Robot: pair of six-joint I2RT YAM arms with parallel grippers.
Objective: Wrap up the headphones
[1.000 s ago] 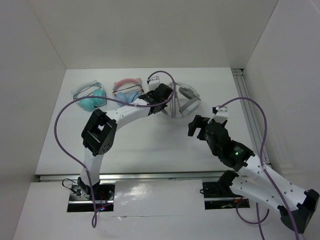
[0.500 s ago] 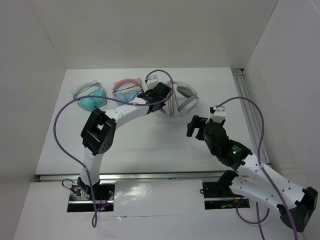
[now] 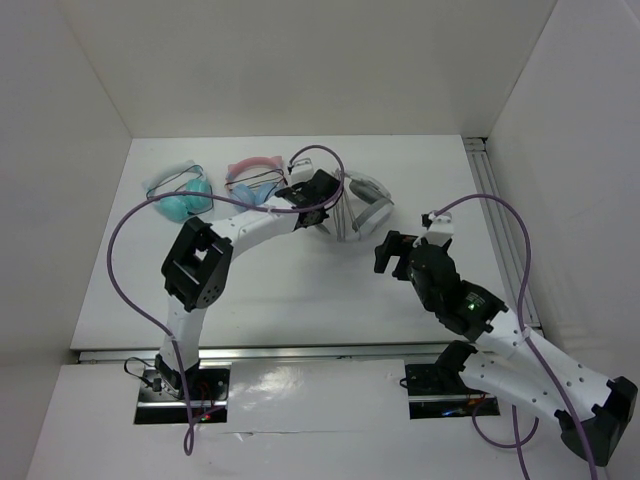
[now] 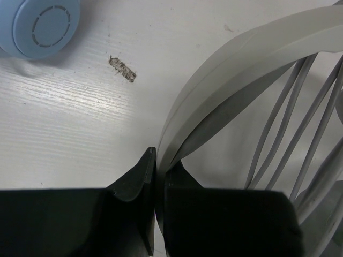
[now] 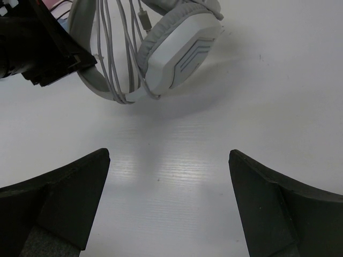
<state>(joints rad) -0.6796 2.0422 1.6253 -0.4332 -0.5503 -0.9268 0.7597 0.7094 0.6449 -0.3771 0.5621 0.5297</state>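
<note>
Though near headphones (image 3: 372, 207), pink-banded pair (image 3: 250, 176) apart

The left end effector (image 3: 328, 205) touches the headphones (image 3: 374, 209); the right end effector (image 3: 383, 252) hangs nearby.

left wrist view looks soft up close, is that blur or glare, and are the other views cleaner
Left wrist view: the left gripper is dark and soft-edged up close, the headphones sharp, a pale sheen on the table. Right wrist view: the right gripper blurs at the bottom; the headphones cast a soft shadow. Top external view: evenly lit, no table glare.
</note>
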